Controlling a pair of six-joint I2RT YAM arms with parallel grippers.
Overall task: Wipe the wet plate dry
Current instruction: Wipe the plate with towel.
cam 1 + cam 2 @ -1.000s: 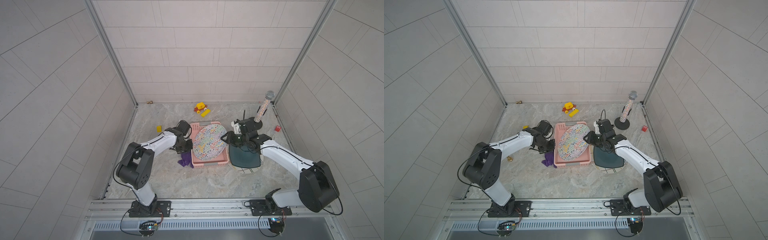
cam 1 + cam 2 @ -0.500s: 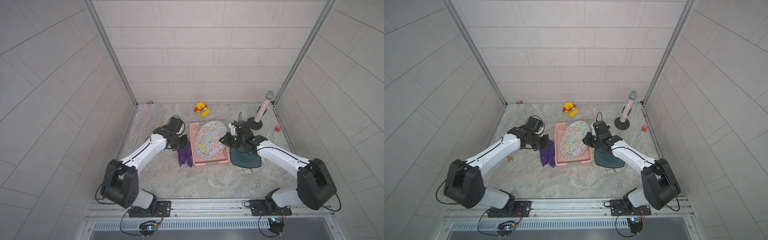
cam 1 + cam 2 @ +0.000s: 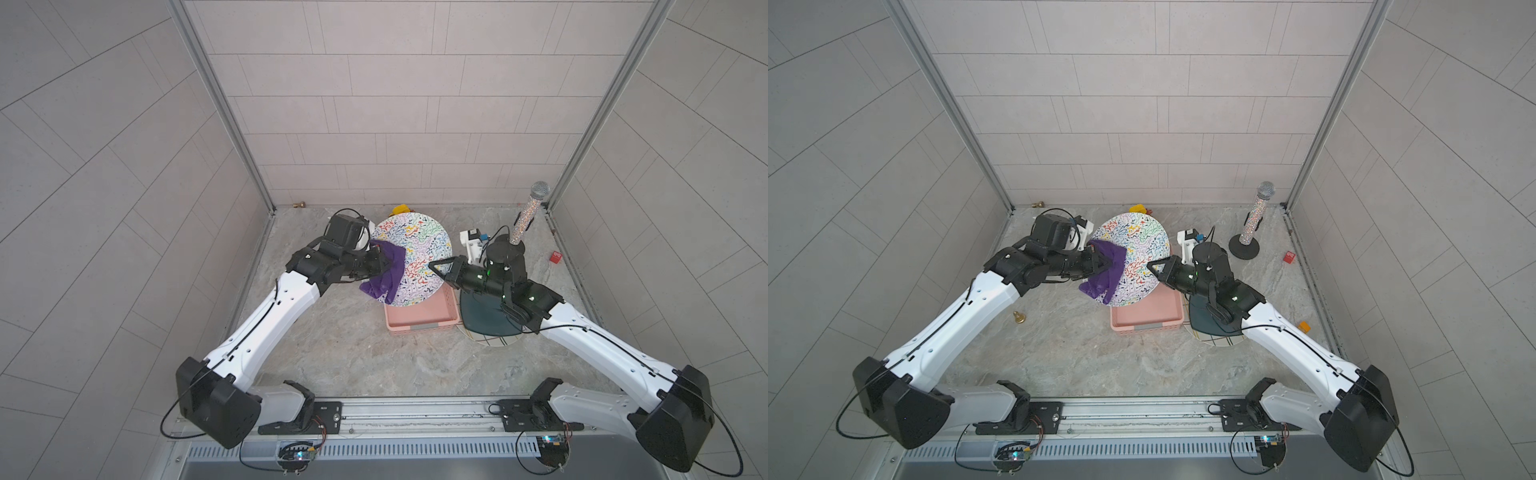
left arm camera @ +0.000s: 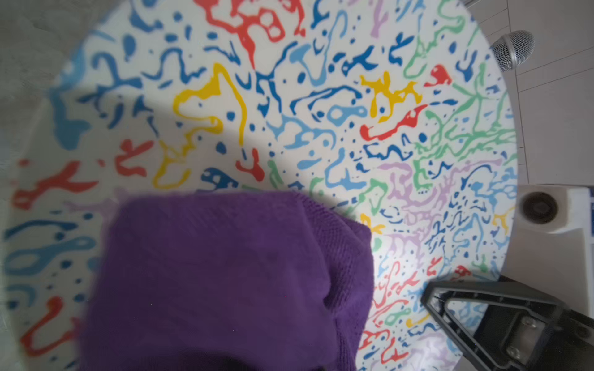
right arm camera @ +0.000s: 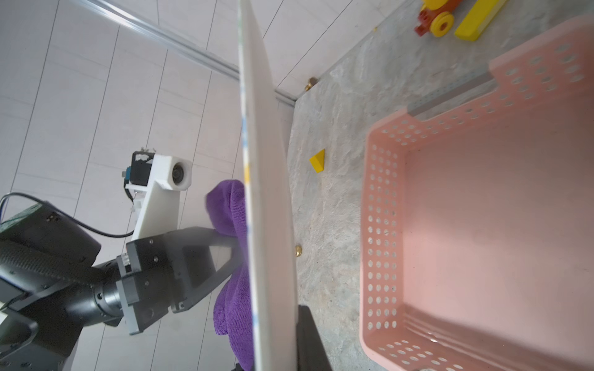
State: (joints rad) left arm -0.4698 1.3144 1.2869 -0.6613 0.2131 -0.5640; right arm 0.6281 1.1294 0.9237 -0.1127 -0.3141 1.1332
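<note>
The plate [image 3: 415, 257] [image 3: 1138, 253], white with coloured squiggles, is held up tilted above the pink basket. My right gripper [image 3: 436, 268] [image 3: 1152, 266] is shut on its right rim; in the right wrist view the plate [image 5: 266, 192] shows edge-on between the jaws of that gripper [image 5: 276, 353]. My left gripper [image 3: 380, 264] [image 3: 1104, 264] is shut on a purple cloth [image 3: 388, 272] [image 3: 1106, 270], which lies against the plate's patterned face. In the left wrist view the cloth [image 4: 225, 273] hides my jaws and covers part of the plate [image 4: 289, 112].
The pink basket [image 3: 419, 324] [image 5: 482, 225] sits below the plate. A dark teal dish [image 3: 486, 318] lies to its right. A microphone on a stand [image 3: 523, 220] rises at the back right. Small toys lie about: a red block [image 3: 555, 257], a yellow wedge [image 5: 318, 160], a brass fitting [image 3: 1018, 318].
My right gripper shut on the plate's rim and lifted it out of the basket. My left arm raised the cloth off the floor and brought it against the plate's face.
</note>
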